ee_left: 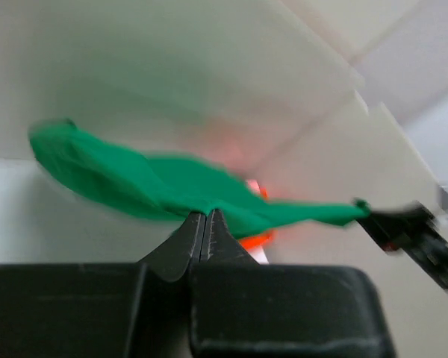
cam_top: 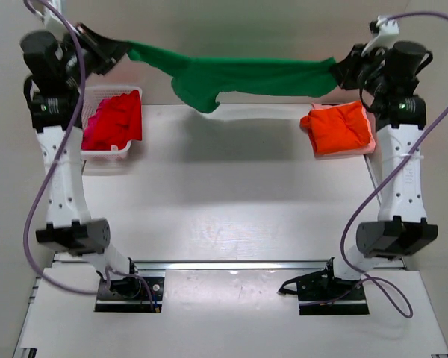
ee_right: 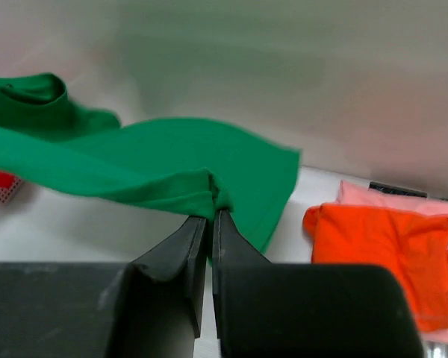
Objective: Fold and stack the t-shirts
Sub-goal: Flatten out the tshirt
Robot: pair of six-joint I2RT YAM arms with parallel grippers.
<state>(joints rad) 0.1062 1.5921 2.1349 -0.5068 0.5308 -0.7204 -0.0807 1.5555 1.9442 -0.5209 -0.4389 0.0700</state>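
Observation:
The bright green t-shirt [cam_top: 239, 77] hangs stretched in the air above the far edge of the table, held at both ends. My left gripper [cam_top: 118, 52] is shut on its left end; in the left wrist view the green t-shirt [ee_left: 157, 186] runs out from my gripper [ee_left: 203, 214]. My right gripper [cam_top: 340, 71] is shut on its right end, a bunched fold of the green t-shirt [ee_right: 157, 168] between the tips of my gripper [ee_right: 211, 215]. A folded orange t-shirt [cam_top: 342, 127] lies on a folded pink one [cam_top: 369, 142] at the far right, and the orange one shows in the right wrist view [ee_right: 388, 246]. Red and magenta t-shirts [cam_top: 118, 118] lie in the basket.
The white lattice basket [cam_top: 104, 154] stands at the far left of the white table [cam_top: 224, 201]. A pale wall rises behind the table's far edge. Purple cables loop beside both arms.

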